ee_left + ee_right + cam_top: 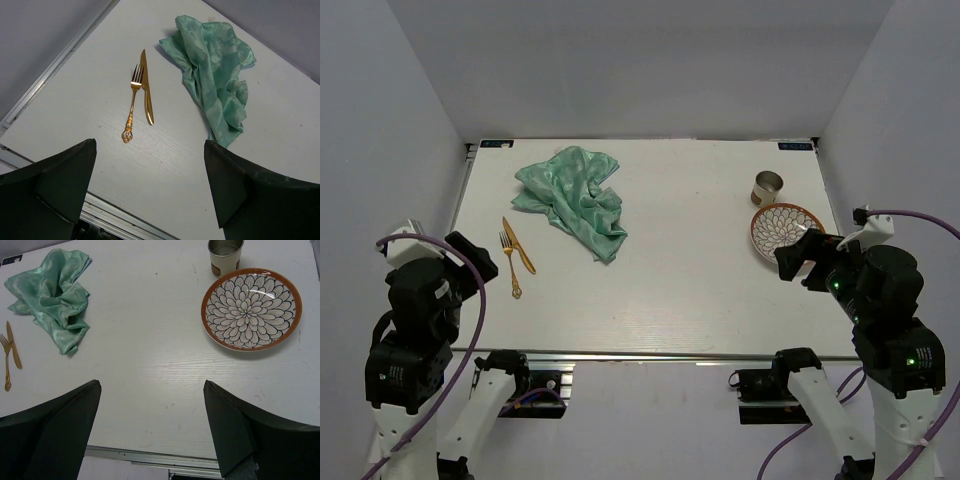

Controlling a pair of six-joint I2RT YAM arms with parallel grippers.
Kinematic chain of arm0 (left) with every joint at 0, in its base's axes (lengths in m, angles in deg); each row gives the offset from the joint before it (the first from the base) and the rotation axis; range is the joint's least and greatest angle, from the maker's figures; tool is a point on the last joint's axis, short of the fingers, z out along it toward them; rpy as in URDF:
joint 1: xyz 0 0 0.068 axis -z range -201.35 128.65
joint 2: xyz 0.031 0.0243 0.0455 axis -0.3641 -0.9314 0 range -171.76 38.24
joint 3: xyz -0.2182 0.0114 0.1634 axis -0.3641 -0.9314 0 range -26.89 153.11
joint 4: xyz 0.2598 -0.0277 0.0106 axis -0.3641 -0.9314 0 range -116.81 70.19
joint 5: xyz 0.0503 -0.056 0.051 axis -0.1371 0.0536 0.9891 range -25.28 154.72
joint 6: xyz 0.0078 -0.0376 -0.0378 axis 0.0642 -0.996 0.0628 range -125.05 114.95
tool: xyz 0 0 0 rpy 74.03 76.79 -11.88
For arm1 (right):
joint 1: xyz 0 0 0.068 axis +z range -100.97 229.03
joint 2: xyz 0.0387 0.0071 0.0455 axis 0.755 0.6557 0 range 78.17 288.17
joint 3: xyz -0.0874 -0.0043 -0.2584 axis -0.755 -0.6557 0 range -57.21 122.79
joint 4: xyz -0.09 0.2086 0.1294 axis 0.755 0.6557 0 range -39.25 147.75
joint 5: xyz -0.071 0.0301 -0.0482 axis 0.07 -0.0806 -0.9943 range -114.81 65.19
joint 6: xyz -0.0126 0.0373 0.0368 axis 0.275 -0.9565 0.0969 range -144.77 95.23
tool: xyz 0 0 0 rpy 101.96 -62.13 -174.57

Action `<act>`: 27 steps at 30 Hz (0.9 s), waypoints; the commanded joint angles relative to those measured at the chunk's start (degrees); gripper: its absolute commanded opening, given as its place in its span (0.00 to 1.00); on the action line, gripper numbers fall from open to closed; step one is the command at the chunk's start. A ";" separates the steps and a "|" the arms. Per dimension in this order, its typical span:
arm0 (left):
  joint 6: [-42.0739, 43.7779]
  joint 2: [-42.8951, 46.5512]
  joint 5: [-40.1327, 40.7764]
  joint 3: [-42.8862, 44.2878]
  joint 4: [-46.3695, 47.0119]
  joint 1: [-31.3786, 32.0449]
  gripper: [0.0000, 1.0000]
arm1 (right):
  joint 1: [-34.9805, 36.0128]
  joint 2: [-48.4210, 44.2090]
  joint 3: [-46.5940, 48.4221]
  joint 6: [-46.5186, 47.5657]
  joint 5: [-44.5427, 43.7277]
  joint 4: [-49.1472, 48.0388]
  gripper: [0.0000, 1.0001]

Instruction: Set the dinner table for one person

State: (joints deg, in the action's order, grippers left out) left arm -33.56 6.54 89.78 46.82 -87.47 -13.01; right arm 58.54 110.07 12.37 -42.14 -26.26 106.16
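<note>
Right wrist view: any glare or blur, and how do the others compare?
Right wrist: small highlights on the plate, pattern sharp. Left wrist: fork crisp, sheen on the cloth. Top external: even light, soft shadows on the table.

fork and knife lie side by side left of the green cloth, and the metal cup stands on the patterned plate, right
No: the metal cup stands on the table just past the far rim of the patterned plate, not on it; the right wrist view shows this. The fork and knife do lie side by side left of the green cloth.
</note>
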 commanded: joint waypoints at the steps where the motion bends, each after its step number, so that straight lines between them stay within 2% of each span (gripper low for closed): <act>1: -0.23 0.15 1.66 0.38 0.25 0.10 0.98 | 0.33 -0.35 0.73 0.67 -1.80 -1.63 0.89; 11: -1.19 0.23 -1.15 -2.42 1.73 0.10 0.98 | 0.85 -1.66 -2.16 1.63 0.75 -3.03 0.89; 12: -1.89 0.50 -2.63 -3.65 2.70 0.10 0.98 | 0.85 -1.75 -2.43 1.55 3.45 -3.38 0.89; 14: -4.17 1.20 -10.96 -7.07 7.35 0.10 0.98 | 0.76 -1.93 -2.96 1.89 6.79 -4.09 0.89; 16: -8.37 0.94 -18.17 -14.71 14.17 -0.42 0.98 | 0.50 -2.19 -3.75 1.98 9.52 -5.23 0.89; 17: -10.05 -0.28 -27.34 -17.87 17.00 -0.43 0.98 | 0.59 -2.89 -4.01 1.98 10.24 -5.67 0.89; 18: -12.07 -1.07 -30.56 -24.25 19.90 -0.43 0.98 | 0.59 -3.16 -4.28 1.90 10.76 -5.93 0.89; 20: -19.28 -4.48 -36.54 -30.62 28.08 -0.52 0.91 | 0.50 -4.12 -4.72 1.63 12.17 -6.81 0.89; 21: -21.30 -5.81 -36.75 -35.43 32.63 0.01 0.89 | 0.41 -4.30 -4.89 1.46 12.87 -6.99 0.89; 23: -26.40 -9.58 -35.96 -39.59 38.79 0.01 0.86 | 0.59 -4.83 -5.60 1.02 15.16 -7.34 0.89; 26: -27.30 -14.16 -34.46 -41.45 44.53 0.01 0.81 | 0.59 -5.09 -7.00 1.11 17.62 -7.60 0.89; 27: -27.21 -18.44 -34.90 -41.63 48.55 0.01 0.80 | 0.59 -5.18 -7.44 1.02 17.97 -7.78 0.89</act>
State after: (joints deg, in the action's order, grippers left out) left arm -56.29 -8.66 57.98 4.49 -53.46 -13.19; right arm 58.92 105.35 6.03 -41.27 -12.32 101.49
